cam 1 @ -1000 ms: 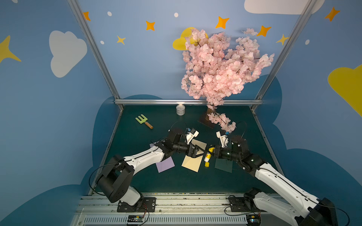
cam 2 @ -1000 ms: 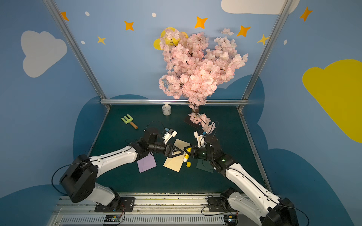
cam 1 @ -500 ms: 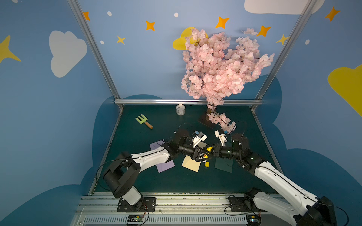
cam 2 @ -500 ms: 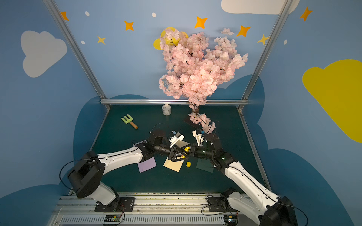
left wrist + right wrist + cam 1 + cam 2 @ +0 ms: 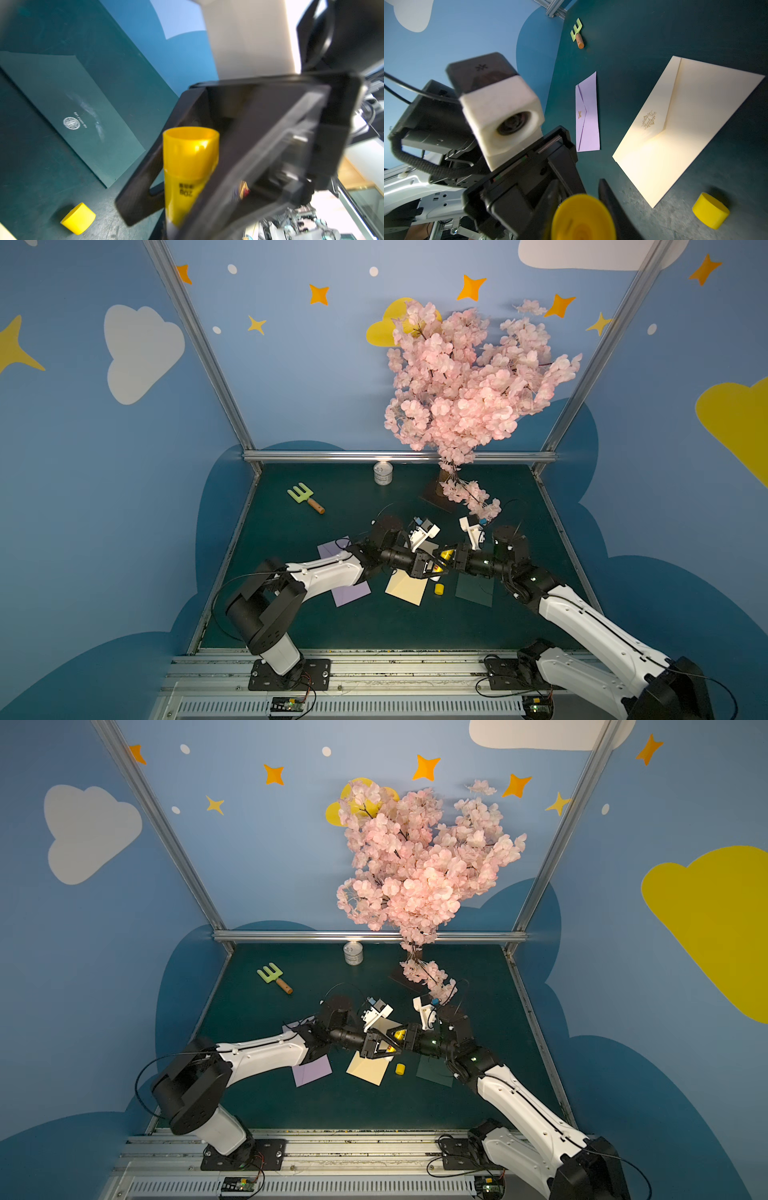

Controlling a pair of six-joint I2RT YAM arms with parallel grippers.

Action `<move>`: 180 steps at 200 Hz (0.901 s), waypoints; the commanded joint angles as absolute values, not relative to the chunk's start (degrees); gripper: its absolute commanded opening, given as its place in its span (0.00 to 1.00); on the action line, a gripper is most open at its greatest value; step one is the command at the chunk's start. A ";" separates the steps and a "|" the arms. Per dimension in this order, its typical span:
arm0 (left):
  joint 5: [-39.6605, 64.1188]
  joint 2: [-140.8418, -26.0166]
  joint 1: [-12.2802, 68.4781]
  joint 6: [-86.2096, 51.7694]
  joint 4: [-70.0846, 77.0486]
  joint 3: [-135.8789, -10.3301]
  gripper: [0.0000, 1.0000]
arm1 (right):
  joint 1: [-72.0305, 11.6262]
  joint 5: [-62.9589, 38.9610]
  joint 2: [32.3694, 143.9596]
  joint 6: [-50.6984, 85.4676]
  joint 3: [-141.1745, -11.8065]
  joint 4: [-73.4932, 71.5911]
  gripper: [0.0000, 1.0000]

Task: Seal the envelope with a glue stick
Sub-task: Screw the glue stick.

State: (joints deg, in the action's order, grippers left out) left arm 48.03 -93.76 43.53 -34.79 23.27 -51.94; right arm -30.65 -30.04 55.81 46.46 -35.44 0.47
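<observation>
Above the middle of the table (image 5: 332, 622), clear of the surface: the glue stick (image 5: 446, 556), uncapped, bridging 2 claws set tip to tip in both top views. Shows a hollow yellow end and black print on its barrel in the left wrist view.

Right claw, extended from the 3 o'clock side, closed on the stick, with dark fingers (image 5: 607, 195) pressed along both sides of the yellow barrel in the left wrist view. Left claw, extended from the 9 o'clock side, jaws parted around the lower part. Contact with the stick not clear through the blur.

At 6 o'clock from the stick, down on the table: the short yellow cap (image 5: 439, 588), just beside the cream envelope (image 5: 405, 587), not touching it. Cream envelope at 7 o'clock, flap side up, gold "Thank You" lettering on the flap.

At 4 o'clock, the dark green envelope (image 5: 473, 591), bearing a pale round emblem and whitish streaks. At 8 o'clock, the purple envelope (image 5: 351, 593), partly under the left arm (image 5: 328, 572).

Farther out: a green toy rake (image 5: 305, 497) with a wooden handle at 10 o'clock, a small tin can (image 5: 382, 472) at 11 o'clock by the back rail, a pink blossom tree (image 5: 465, 377) at 12 o'clock.
</observation>
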 commanded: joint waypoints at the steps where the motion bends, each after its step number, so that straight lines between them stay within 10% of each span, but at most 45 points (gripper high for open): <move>1: 47.23 -93.14 43.51 -35.16 25.10 -51.84 0.02 | -28.49 -30.53 52.30 45.17 -34.17 -4.19 0.71; 94: 49.33 -89.67 43.58 -35.71 25.97 -50.99 0.02 | -18.11 -53.84 56.98 55.71 -29.12 -24.53 0.68; 180: 49.82 -90.36 43.75 -36.23 26.63 -51.20 0.02 | -18.28 -56.72 60.82 60.01 -28.65 -30.49 0.30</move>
